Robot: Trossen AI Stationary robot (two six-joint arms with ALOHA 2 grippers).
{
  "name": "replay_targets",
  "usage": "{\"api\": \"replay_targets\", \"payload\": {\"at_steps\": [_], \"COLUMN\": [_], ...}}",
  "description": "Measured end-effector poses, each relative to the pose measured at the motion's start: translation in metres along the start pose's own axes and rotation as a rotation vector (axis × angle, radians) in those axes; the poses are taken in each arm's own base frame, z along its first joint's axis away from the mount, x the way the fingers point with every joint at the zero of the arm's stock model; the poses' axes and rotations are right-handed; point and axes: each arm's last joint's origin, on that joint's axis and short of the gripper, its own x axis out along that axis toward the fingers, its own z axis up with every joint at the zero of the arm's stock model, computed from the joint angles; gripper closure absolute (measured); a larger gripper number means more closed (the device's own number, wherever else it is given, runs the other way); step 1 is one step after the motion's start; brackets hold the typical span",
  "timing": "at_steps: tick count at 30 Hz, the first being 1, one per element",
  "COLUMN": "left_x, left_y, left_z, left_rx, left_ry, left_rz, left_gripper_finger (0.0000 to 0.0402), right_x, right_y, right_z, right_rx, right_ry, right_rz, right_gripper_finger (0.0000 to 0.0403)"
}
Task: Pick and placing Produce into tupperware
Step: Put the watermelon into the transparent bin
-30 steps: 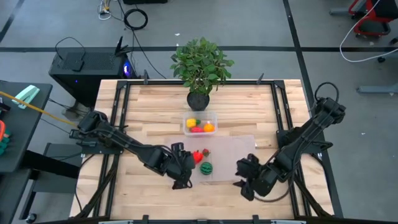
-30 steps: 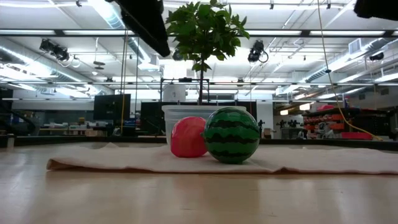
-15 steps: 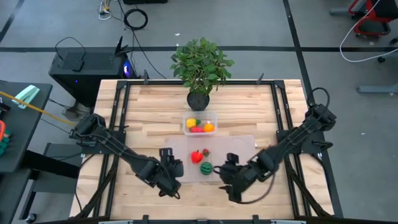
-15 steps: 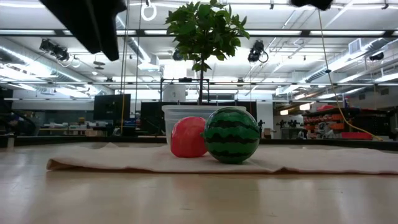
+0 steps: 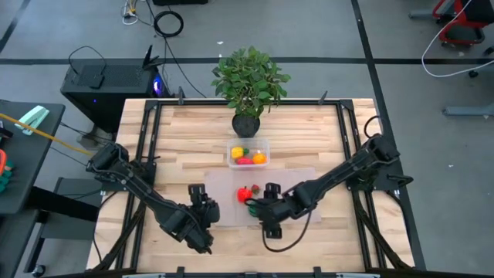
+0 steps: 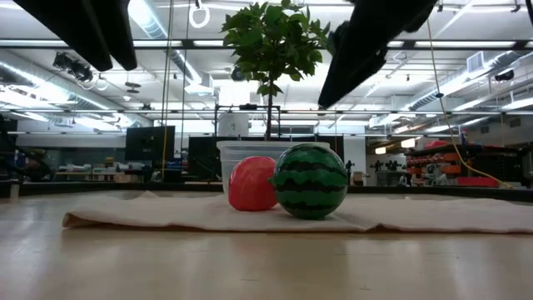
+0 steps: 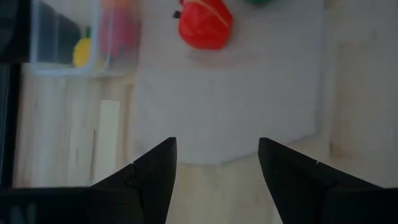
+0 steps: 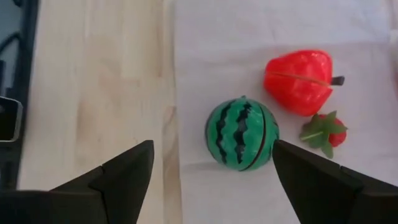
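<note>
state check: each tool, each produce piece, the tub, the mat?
Left tool: open, empty, over the mat's left edge.
Right tool: open, empty, above the watermelon.
Watermelon: on the mat, untouched.
Red fruit: on the mat, beside the watermelon.
Strawberry: on the mat, loose.
Tub: open, holding yellow, red and orange pieces.
Mat: flat on the table.
Plant: upright behind the tub.

Right gripper (image 5: 266,210) hangs low mid-table, fingers spread; left gripper (image 5: 202,207) beside it, also spread
</note>
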Motion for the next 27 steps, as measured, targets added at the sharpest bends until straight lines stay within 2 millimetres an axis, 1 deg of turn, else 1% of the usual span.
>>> {"api": "replay_targets", "payload": {"at_steps": [3,6,12,16,27], "left_x": [0.000,0.000,0.000,0.000,0.000], "left_y": [0.000,0.001,0.002,0.003,0.003], "left_z": [0.000,0.001,-0.001,-0.001,-0.001], "left_rx": [-0.008,-0.006,0.011,0.011,-0.036], "left_ry": [-0.013,-0.021,-0.015,-0.013,-0.014], "left_rz": [0.014,0.024,0.049,0.050,0.050], "left_gripper_finger": [0.0170,0.0170,0.0171,0.0171,0.0171], "right_x": [0.007,0.010,0.012,0.020,0.035], "right_y": [-0.004,-0.008,-0.020,-0.027,-0.029], "right_z": [0.000,0.002,0.007,0.008,0.007], "right_rx": [0.002,0.012,0.009,-0.017,-0.044], "right_ry": [0.030,0.055,0.053,0.074,0.105], "right_rz": [0.015,0.050,0.043,0.042,0.077], "right_gripper_finger": [0.0068,0.0063,0.0049,0.0036,0.0005]}}
